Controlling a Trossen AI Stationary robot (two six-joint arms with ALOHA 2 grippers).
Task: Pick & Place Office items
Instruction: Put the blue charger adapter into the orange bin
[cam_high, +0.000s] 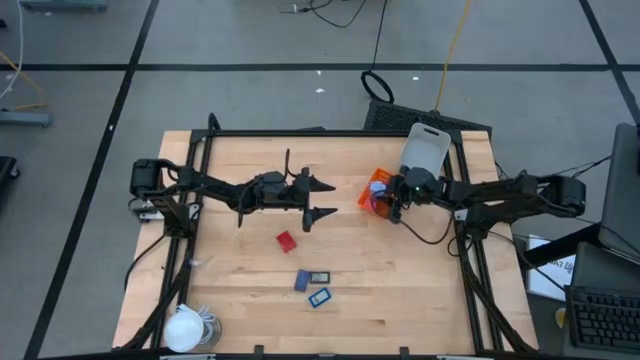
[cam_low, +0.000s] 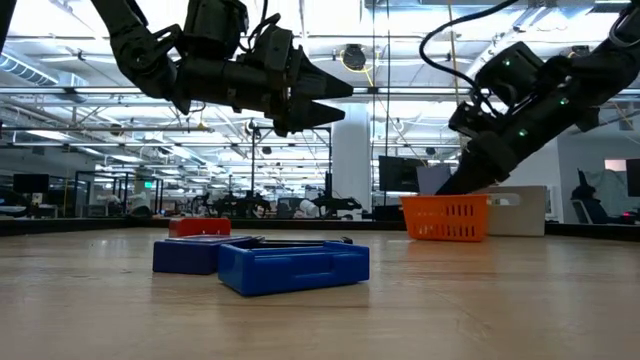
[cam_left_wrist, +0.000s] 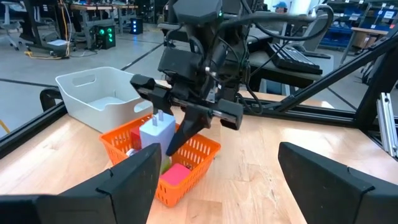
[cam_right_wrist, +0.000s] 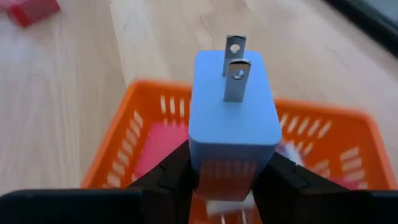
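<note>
My right gripper (cam_right_wrist: 227, 186) is shut on a pale blue cube with two metal prongs (cam_right_wrist: 233, 112), holding it just over the orange basket (cam_high: 376, 190) at the table's right. The same cube (cam_left_wrist: 157, 132) shows above the basket (cam_left_wrist: 186, 163) in the left wrist view. My left gripper (cam_high: 322, 199) hangs open and level over the table's middle, with nothing between its fingers. A red block (cam_high: 286, 241) and three blue and dark flat pieces (cam_high: 312, 285) lie flat on the table nearer the front edge. My right gripper pinches the cube's two opposite sides (cam_right_wrist: 205, 158) between its fingers, at the end away from the prongs. The fingers slant down from the table's right. The prongs (cam_right_wrist: 233, 71) point away from the gripper, and the cube hangs clear above the basket.
A white bin (cam_high: 425, 150) stands behind the orange basket, which has pink and other pieces inside (cam_left_wrist: 176, 176). A white round lump with a cord (cam_high: 186, 328) lies at the near left corner. Black frame rails (cam_high: 470, 250) run along the table's sides.
</note>
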